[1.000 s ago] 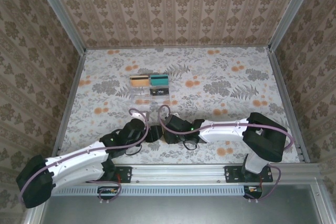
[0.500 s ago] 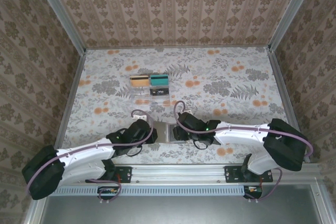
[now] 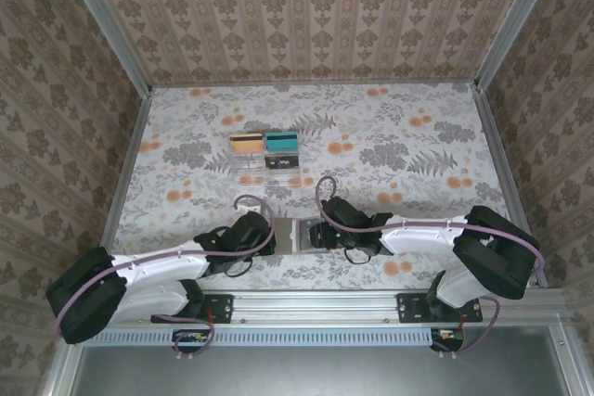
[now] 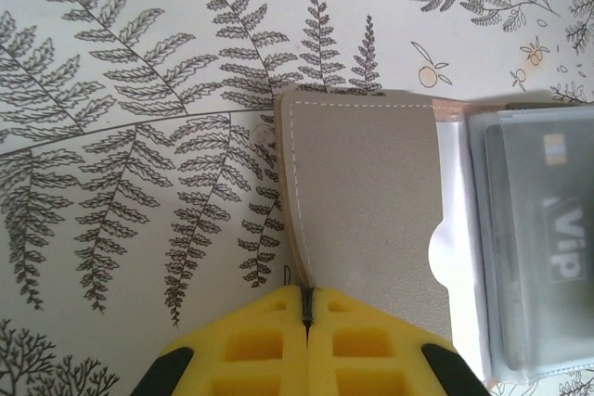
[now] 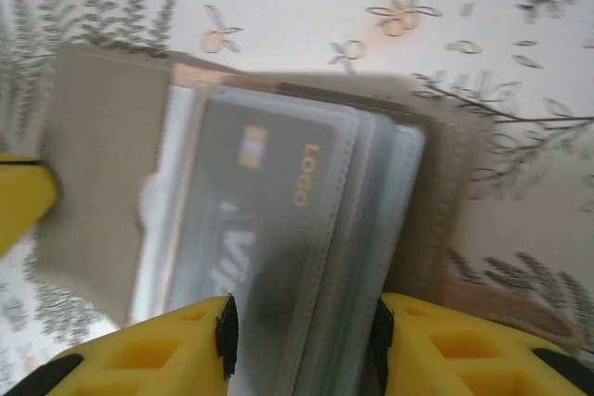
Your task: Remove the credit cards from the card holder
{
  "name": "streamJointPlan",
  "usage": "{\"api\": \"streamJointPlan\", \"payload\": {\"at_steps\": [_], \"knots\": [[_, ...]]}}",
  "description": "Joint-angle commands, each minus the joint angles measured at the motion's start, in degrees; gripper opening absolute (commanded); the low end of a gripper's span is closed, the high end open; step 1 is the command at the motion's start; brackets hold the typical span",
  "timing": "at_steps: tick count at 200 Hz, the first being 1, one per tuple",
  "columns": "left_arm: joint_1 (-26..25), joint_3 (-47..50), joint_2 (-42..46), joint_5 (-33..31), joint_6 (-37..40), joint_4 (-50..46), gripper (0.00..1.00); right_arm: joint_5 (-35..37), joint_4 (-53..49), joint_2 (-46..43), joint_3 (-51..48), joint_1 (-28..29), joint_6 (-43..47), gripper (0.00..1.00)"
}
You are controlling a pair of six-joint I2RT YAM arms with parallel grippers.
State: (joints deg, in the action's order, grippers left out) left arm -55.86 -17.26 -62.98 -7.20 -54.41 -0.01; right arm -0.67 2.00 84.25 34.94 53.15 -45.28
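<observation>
The card holder (image 3: 295, 232) lies open on the flowered table between my two grippers. Its grey-beige flap (image 4: 362, 183) points left, and my left gripper (image 4: 306, 301) is shut on that flap's outer edge. Clear sleeves fill the right half, and a dark credit card (image 5: 251, 220) marked VIP and LOGO sits in the top sleeve; it also shows in the left wrist view (image 4: 548, 248). My right gripper (image 5: 302, 340) stands with its jaws apart over the sleeve stack, one yellow fingertip (image 5: 186, 345) over the card. Whether the pads press the sleeves is unclear. From above, the left gripper (image 3: 271, 234) and right gripper (image 3: 318, 234) flank the holder.
A clear acrylic stand (image 3: 264, 162) farther back holds an orange card (image 3: 245, 143) and a teal card (image 3: 281, 141). Patterned walls close in the table on three sides. A metal rail (image 3: 316, 303) runs along the near edge.
The two grippers have drawn apart and the card holder now lies spread open between them. My left gripper has closed onto the flap's edge.
</observation>
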Motion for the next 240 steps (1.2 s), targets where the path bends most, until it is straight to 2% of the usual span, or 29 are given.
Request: {"api": "streamJointPlan", "payload": {"at_steps": [1, 58, 106, 138, 153, 180, 193, 240], "knots": [[-1.1, 0.0, -1.7, 0.4, -1.0, 2.7, 0.04, -6.4, 6.3, -2.1, -0.7, 0.2, -1.0, 0.43], [-1.7, 0.0, -2.2, 0.0, -1.6, 3.2, 0.04, -11.5, 11.3, -2.6, 0.0, 0.4, -2.6, 0.44], [-1.7, 0.8, 0.4, -1.1, -1.8, 1.9, 0.05, -12.1, 11.8, -1.9, 0.6, 0.7, -2.3, 0.49], [-1.7, 0.8, 0.9, -1.4, -2.1, 1.5, 0.05, 1.3, -4.5, -3.1, 4.8, 1.7, 0.8, 0.49], [-1.7, 0.8, 0.8, -1.5, -2.0, 1.4, 0.05, 3.8, -8.4, -2.9, 5.4, 1.9, 1.9, 0.49], [-1.8, 0.8, 1.1, -2.2, -2.4, 0.9, 0.06, 9.4, -12.6, -3.5, 4.8, 2.0, 1.7, 0.5], [-1.7, 0.8, 1.5, -2.3, -2.7, 0.3, 0.1, 10.8, -13.5, -3.7, 4.1, 2.0, 1.6, 0.5], [-1.6, 0.4, 6.4, -3.4, -2.0, -3.4, 0.14, 14.7, -15.7, -3.4, 1.7, 1.9, 1.2, 0.44]]}}
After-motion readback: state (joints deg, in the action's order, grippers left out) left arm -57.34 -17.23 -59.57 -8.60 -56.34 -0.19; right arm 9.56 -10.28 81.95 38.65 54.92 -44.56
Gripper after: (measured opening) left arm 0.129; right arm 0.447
